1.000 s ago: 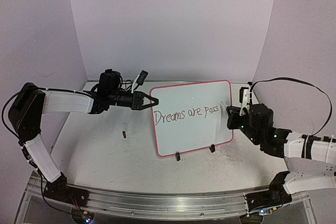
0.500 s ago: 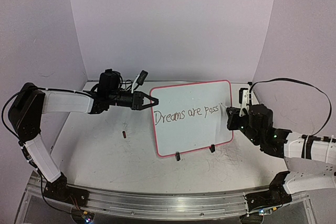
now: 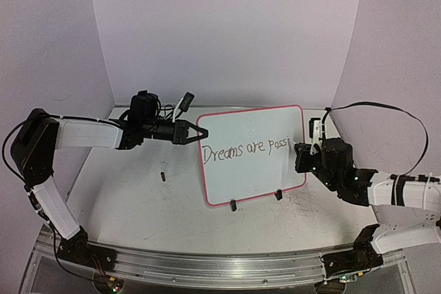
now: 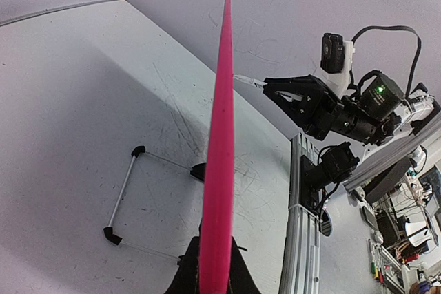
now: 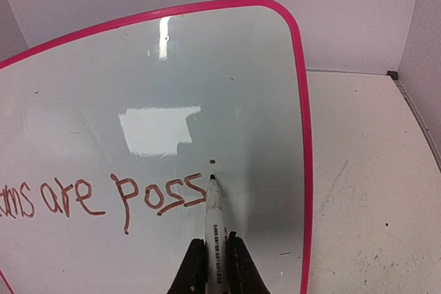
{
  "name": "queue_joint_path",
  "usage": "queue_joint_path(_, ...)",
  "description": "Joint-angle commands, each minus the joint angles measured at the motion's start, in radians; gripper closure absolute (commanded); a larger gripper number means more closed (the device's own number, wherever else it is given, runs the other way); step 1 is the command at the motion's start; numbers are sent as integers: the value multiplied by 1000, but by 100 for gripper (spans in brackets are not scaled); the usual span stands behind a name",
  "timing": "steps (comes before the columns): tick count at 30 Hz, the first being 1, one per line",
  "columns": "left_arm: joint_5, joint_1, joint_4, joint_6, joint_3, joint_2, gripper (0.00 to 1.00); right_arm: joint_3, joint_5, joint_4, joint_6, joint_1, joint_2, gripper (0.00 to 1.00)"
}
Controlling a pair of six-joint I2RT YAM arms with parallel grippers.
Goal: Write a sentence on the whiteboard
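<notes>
Since a second ago my right claw (image 5: 213, 258), clamped on the marker (image 5: 214, 218), has added an "i". The sentence (image 3: 244, 149) now reads "Dreams are possi", so I judge "ble" is left. My left claw (image 3: 189, 131) pinches the left rim of the whiteboard (image 3: 248, 109), which stands mid-worktop (image 3: 138, 204). I count one whiteboard, one marker and two feet (image 3: 233, 205).

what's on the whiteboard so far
The whiteboard carries the sentence, reading "Dreams are possi" so far. The marker in the right end effector touches it there, covering whatever stroke lies under its tip.
</notes>
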Motion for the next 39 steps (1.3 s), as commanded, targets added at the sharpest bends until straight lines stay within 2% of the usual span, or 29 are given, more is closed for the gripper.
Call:
queue_joint_path(1,-35,-1,-34,24,16,-32,100,15,17,31,9,-10,8,100)
queue_joint_path(13,-38,-1,-34,25,15,-33,100,25,12,35,1,-17,32,100)
queue_joint_path(26,-39,-1,-34,25,16,-34,100,21,-16,-70,52,-17,11,100)
queue_joint_path(39,-38,-2,-34,24,16,-35,100,10,-40,-104,90,-15,-2,100)
